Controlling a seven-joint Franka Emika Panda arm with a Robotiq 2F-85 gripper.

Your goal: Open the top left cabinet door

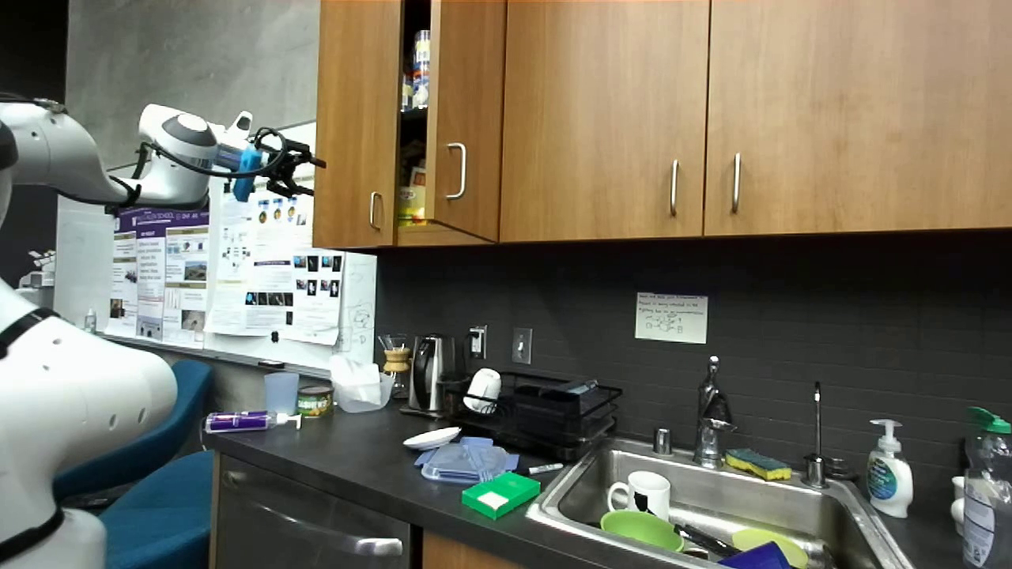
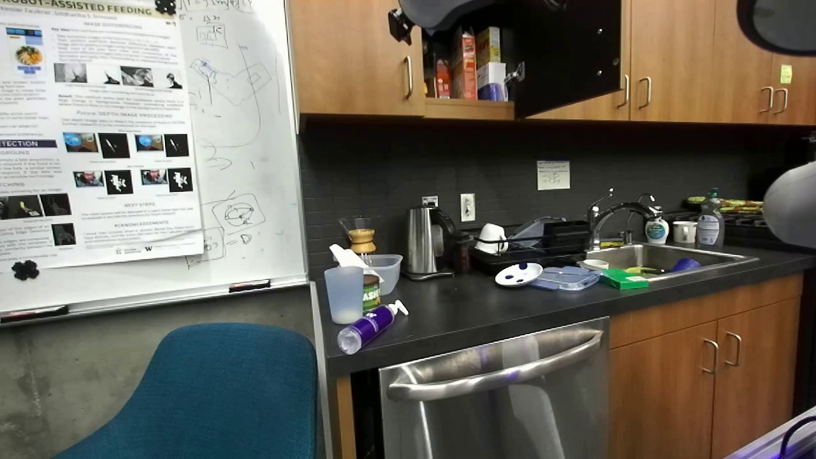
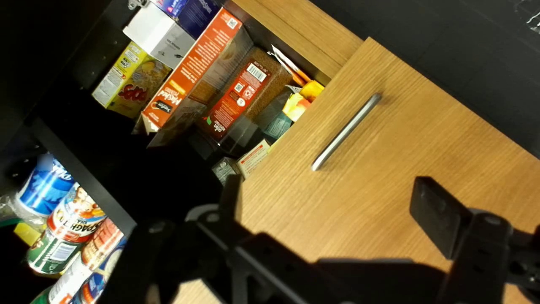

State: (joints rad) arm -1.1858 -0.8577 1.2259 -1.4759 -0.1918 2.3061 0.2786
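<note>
The top left cabinet door (image 1: 356,118) is a narrow honey-brown panel with a silver bar handle (image 1: 375,210). It looks shut, and it also shows in an exterior view (image 2: 350,60). In the wrist view the door (image 3: 455,139) fills the right side, with its handle (image 3: 346,131) running diagonally above the jaws. My gripper (image 1: 313,178) is at the door's left edge in an exterior view. In the wrist view the gripper (image 3: 331,202) has its fingers wide apart with nothing between them. The handle lies beyond the fingertips, apart from them.
The neighbouring door (image 1: 470,103) stands swung open; its dark inner face (image 2: 570,57) shows too. Behind it are shelves with boxes (image 3: 192,69) and cans (image 3: 76,215). Below are the counter (image 2: 446,319), kettle (image 1: 431,371), dish rack (image 1: 553,411) and sink (image 1: 569,506).
</note>
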